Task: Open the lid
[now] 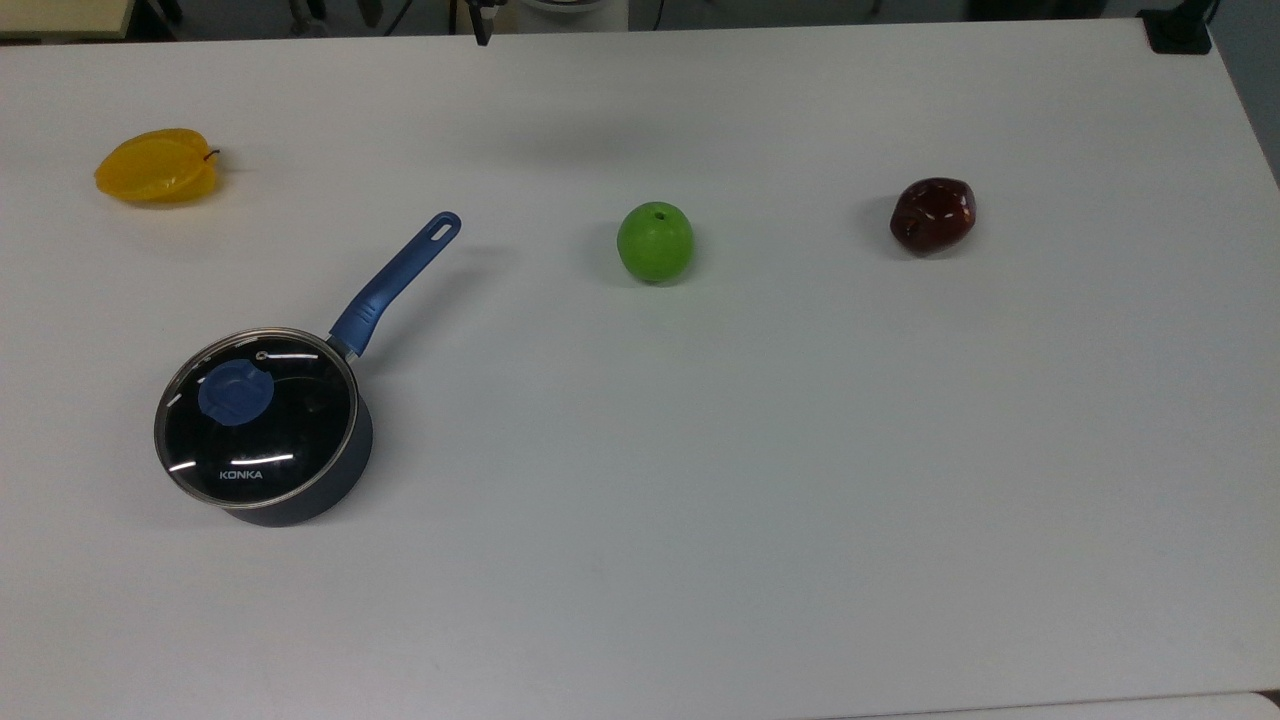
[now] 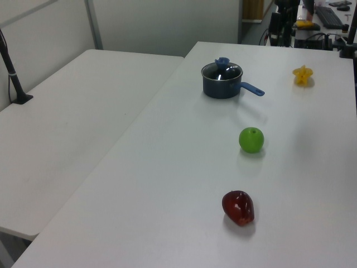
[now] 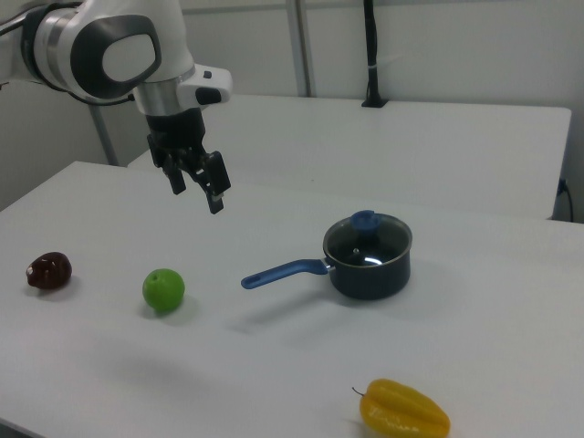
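With its fingers apart, the gripper (image 3: 196,187) hangs well away from the lid (image 3: 369,239), whose small knob (image 3: 364,220) it could clip, shoving the pan (image 3: 370,271) sideways.

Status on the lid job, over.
Hand open, in the air, apart from the pan. Lid on the pan. Nothing on the lid.

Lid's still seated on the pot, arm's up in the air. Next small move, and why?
Probably carry the gripper across to above the blue knob before descending. In the right view it hangs open over bare table, nearer the green apple than the saucepan, while the lid sits closed and untouched.
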`<state>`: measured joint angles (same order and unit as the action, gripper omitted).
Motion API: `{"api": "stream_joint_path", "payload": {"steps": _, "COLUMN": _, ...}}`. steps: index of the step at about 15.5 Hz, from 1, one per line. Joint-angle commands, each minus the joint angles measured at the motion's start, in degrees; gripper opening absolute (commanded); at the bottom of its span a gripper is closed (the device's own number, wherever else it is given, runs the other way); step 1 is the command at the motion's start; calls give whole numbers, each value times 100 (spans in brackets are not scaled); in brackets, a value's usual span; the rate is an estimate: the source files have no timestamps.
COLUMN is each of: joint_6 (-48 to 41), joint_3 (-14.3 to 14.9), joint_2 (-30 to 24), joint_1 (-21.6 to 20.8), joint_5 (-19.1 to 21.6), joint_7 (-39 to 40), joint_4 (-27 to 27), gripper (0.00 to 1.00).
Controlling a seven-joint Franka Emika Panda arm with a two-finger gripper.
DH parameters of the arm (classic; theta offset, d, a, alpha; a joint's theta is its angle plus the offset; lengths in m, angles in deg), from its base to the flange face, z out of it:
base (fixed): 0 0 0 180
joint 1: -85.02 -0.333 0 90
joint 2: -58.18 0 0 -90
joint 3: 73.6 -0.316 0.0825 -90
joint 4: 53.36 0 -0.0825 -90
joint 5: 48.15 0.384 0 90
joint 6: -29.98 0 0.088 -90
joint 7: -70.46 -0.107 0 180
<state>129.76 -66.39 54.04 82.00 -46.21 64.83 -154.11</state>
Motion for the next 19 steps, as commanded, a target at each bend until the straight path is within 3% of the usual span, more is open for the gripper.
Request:
{"api": "stream_joint_path", "payload": {"steps": 1, "joint_6": 68, "joint_3": 87, "joint_2": -36, "joint_1": 82, "joint_5": -28, "joint_7": 45, "joint_4": -33, "gripper": 100}}
{"api": "stream_joint_path", "payload": {"steps": 13, "joint_6": 629, "joint_3": 255, "joint_2": 377, "joint_1": 355, "joint_5": 421, "joint_7": -184, "joint_4": 310, "gripper": 94}}
{"api": "stream_joint_path", "payload": {"steps": 19, "joint_6": 1939, "joint_3": 255, "joint_2": 1536, "joint_1": 723, "joint_5": 509, "joint_7": -1851, "joint_4": 1073, "gripper": 93}}
